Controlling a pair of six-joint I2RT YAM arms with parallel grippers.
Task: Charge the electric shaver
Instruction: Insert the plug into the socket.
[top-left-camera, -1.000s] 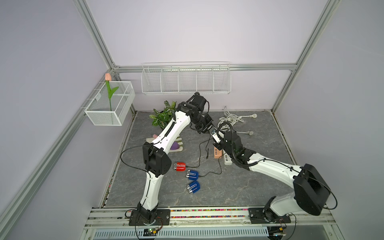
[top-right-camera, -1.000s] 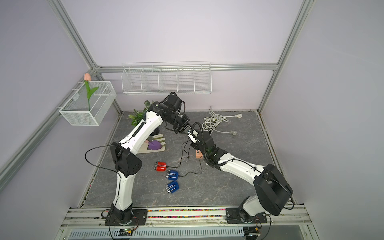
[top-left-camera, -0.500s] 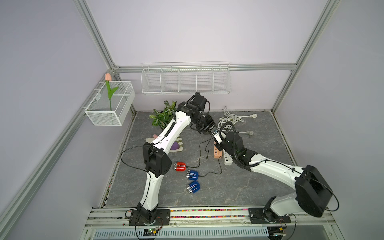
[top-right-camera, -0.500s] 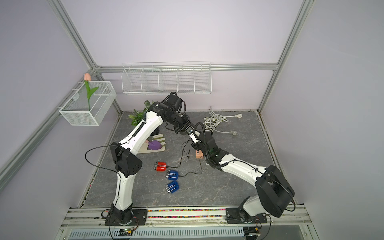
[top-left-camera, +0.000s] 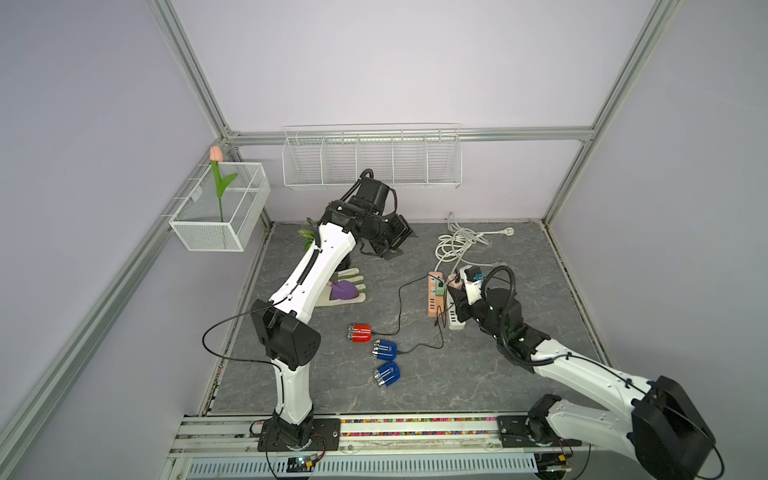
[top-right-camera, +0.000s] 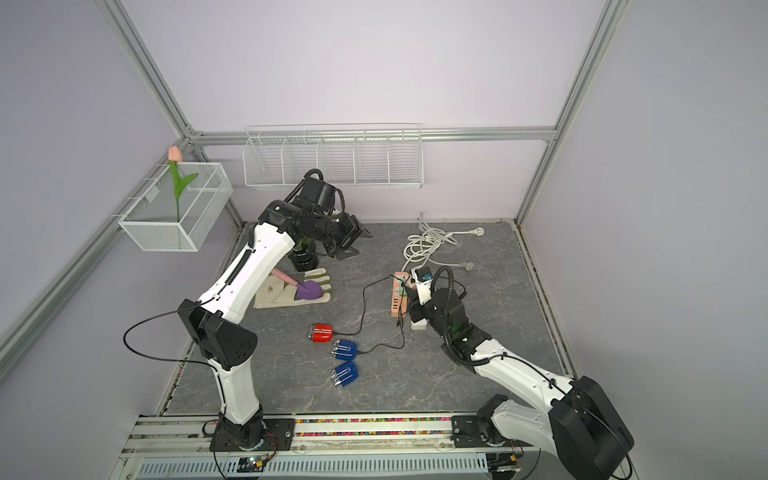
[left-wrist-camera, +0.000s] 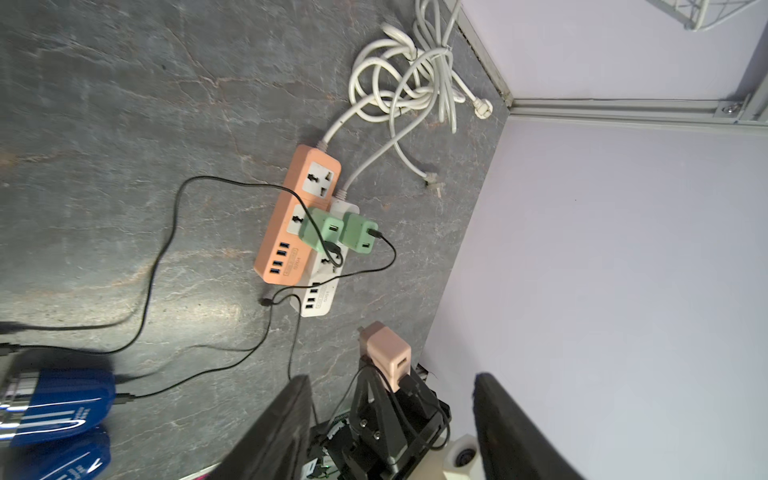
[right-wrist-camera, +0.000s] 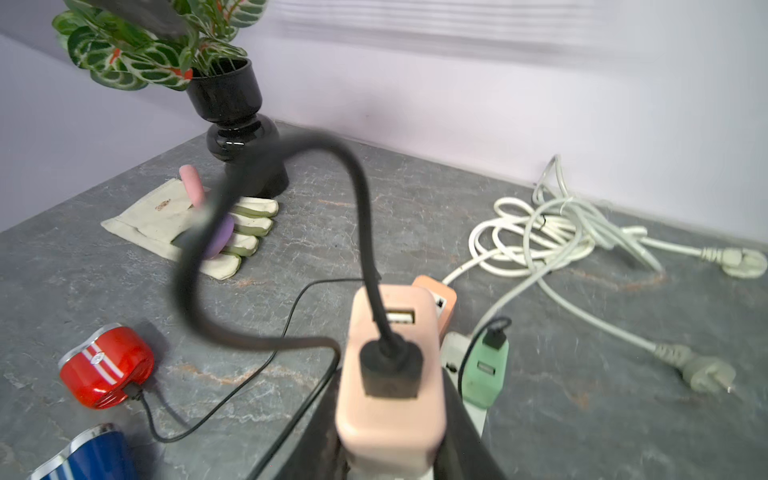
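Note:
My right gripper (right-wrist-camera: 390, 436) is shut on a pink USB adapter (right-wrist-camera: 390, 399) with a black cable (right-wrist-camera: 365, 232) plugged into it, held well above the orange power strip (top-left-camera: 435, 293) and the white power strip (top-left-camera: 455, 320). Both strips carry a green adapter (left-wrist-camera: 322, 230). A red shaver (top-left-camera: 360, 332) and two blue shavers (top-left-camera: 385, 349) lie in the middle of the table, two of them with black cables attached. My left gripper (top-left-camera: 400, 245) hangs open and empty at the back, apart from the pink adapter (left-wrist-camera: 386, 351).
A potted plant (right-wrist-camera: 232, 108) and a glove with a purple trowel (top-left-camera: 345, 286) are at the back left. Coiled white cords (top-left-camera: 457, 241) lie behind the strips. Wire baskets (top-left-camera: 370, 162) hang on the back wall, and one holding a tulip (top-left-camera: 220, 212) hangs on the left.
My left gripper has opened and drawn back to the left, away from the pink adapter. My right gripper still holds the adapter and has shifted slightly right.

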